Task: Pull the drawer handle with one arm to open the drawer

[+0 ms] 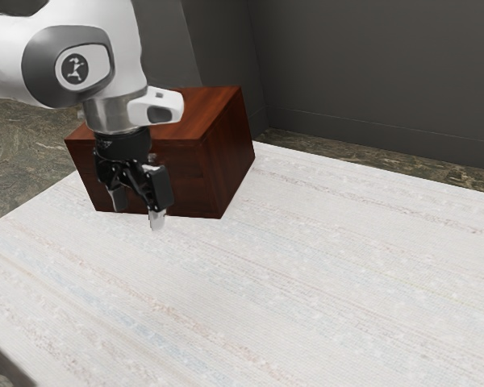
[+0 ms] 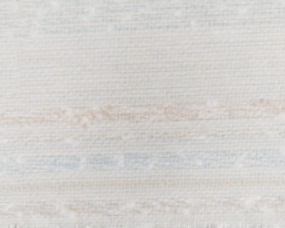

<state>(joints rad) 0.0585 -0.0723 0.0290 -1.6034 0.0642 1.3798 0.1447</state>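
Your black two-finger gripper (image 1: 137, 210) hangs spread and empty before the reddish-brown wooden drawer box (image 1: 218, 149), upper left of frame; it looks rigid and heavy, so grip its handle, hidden behind the gripper

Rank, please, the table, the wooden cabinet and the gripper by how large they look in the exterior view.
1. table, by far the largest
2. wooden cabinet
3. gripper, clearly the smallest, even though it sits in front of the cabinet, nearer the camera
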